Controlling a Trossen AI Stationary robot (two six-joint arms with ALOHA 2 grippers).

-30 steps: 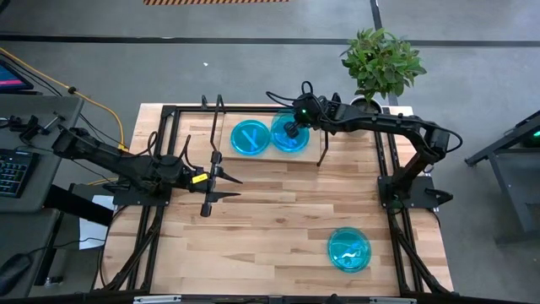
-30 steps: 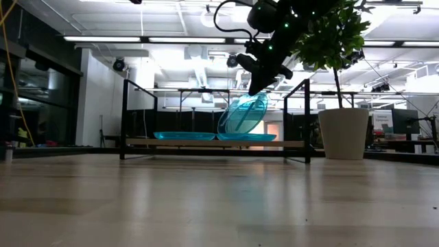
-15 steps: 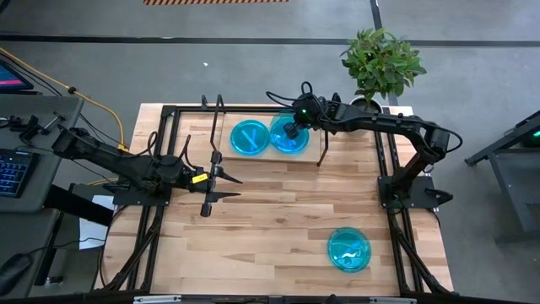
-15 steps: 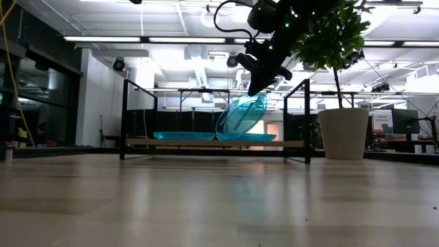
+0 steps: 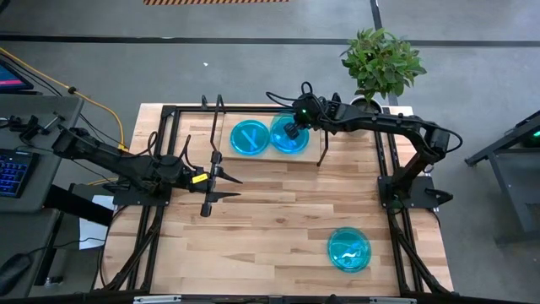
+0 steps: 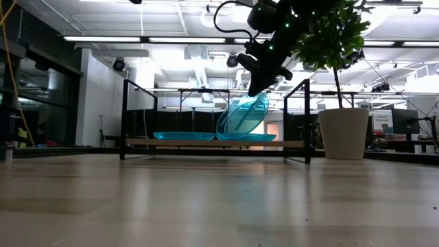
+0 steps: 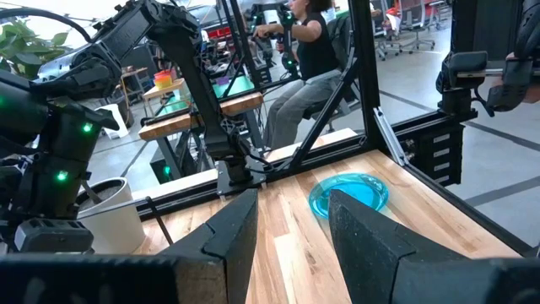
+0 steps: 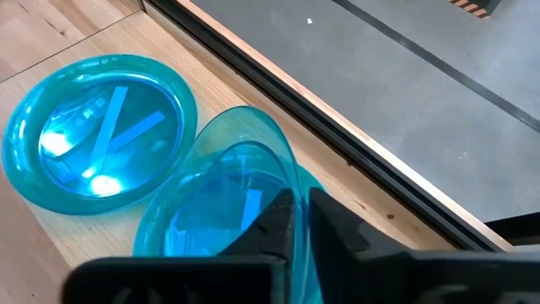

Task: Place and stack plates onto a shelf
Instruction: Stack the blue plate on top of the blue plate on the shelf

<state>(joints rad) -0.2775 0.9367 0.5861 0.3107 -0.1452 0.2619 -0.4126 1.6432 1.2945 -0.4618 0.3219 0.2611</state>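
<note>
On the shelf at the table's far side, one cyan plate lies flat on the left half. On the right half a second plate stands tilted, its lower edge on flat plates beneath it. My right gripper is shut on this tilted plate. Another plate lies flat on the tabletop near its right near corner and also shows in the left wrist view. My left gripper waits open above the table's left middle, touching nothing. My right gripper pinches the tilted plate's raised rim between its two fingers, coming from above and slanting down. The plate leans steeply, and its lower rim rests on the flat plates on the shelf's right half.
Black wire frames stand at both ends of the shelf, the right one close to the held plate. A potted plant stands at the far right corner. Black frame rails run along the table's sides. A seated person shows beyond the table.
</note>
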